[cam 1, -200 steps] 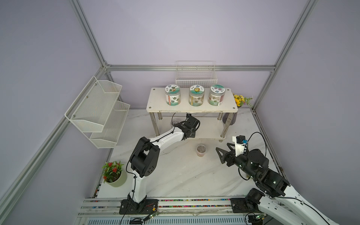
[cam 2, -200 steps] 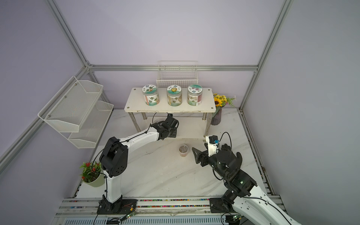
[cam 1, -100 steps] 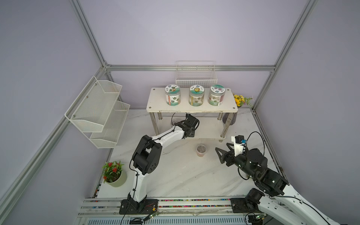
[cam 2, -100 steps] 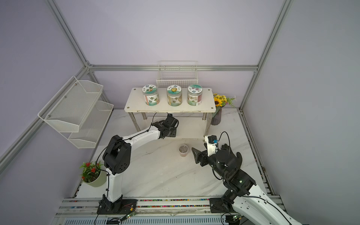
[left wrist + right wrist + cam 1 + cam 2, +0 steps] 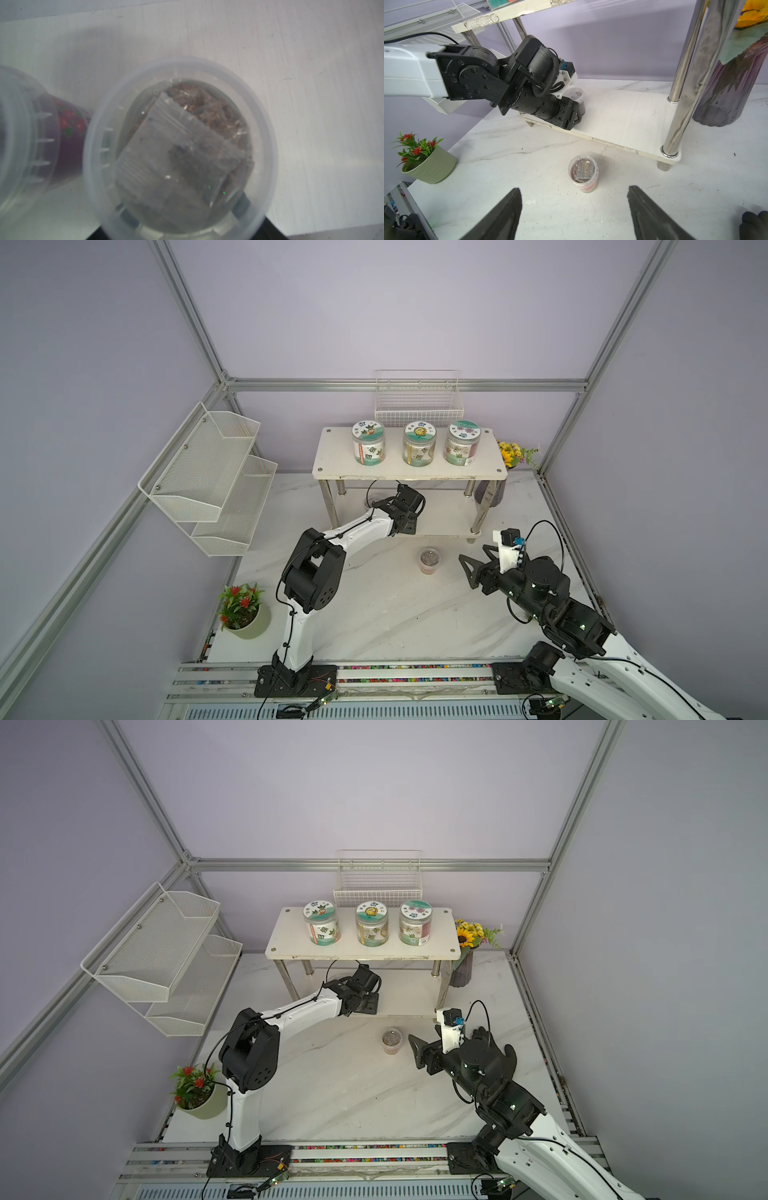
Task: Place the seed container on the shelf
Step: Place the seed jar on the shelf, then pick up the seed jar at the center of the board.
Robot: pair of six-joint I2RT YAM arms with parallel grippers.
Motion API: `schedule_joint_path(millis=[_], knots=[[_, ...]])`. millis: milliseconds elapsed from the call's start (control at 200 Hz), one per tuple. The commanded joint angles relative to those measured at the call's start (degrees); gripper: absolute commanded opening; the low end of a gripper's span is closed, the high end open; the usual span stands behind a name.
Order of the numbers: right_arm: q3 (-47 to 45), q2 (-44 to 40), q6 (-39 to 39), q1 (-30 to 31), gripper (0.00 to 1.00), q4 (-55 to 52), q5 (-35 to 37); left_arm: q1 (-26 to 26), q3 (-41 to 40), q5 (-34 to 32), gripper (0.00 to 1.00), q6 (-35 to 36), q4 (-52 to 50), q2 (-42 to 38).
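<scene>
The shelf (image 5: 332, 464) stands at the back of the marble table, its lower board (image 5: 623, 116) just above the tabletop. My left gripper (image 5: 578, 112) reaches in under the top board. Its jaws stand either side of a clear seed container (image 5: 178, 145) that rests on the lower board with a seed packet inside. I cannot tell whether they still press on it. A second clear tub with a purple flowered label (image 5: 68, 135) stands beside it. Another seed container (image 5: 583, 173) sits on the table before the shelf, ahead of my open, empty right gripper (image 5: 574, 189).
Three labelled jars (image 5: 419, 444) stand in a row on the shelf's top board. A white mesh wall rack (image 5: 212, 477) hangs on the left and a wire basket (image 5: 419, 404) behind. A green plant pot (image 5: 243, 612) sits front left, a sunflower vase (image 5: 726, 83) by the shelf's right legs.
The left arm's elbow has shifted a little to the right and toward the shelf while its gripper stays on the lower board. The right arm has hardly moved.
</scene>
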Motion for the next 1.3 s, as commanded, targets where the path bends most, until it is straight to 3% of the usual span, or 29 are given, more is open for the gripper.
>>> schedule_joint_path(millis=[0,235,585,885,1295], knots=[[1.8,-0.1,-0.3,0.2,0.84,0.9,0.5,0.1,1.1,2.6,0.76,1.3,0.1,-4.7],[2.5,-0.2,0.2,0.2,0.84,0.6,1.1,-1.3,-4.1,5.3,0.85,3.1,0.6,-11.8],[5.6,1.7,3.9,0.2,0.82,-1.7,2.0,-6.0,-17.8,8.8,0.86,2.3,-0.9,-27.5],[11.4,9.5,11.9,0.2,0.82,-8.3,3.4,-7.0,-29.7,2.3,0.86,-0.9,-6.0,-45.5],[11.4,18.2,19.4,0.3,0.84,-8.9,-2.4,-6.8,-35.2,-8.6,0.87,-3.4,-14.2,-61.0]])
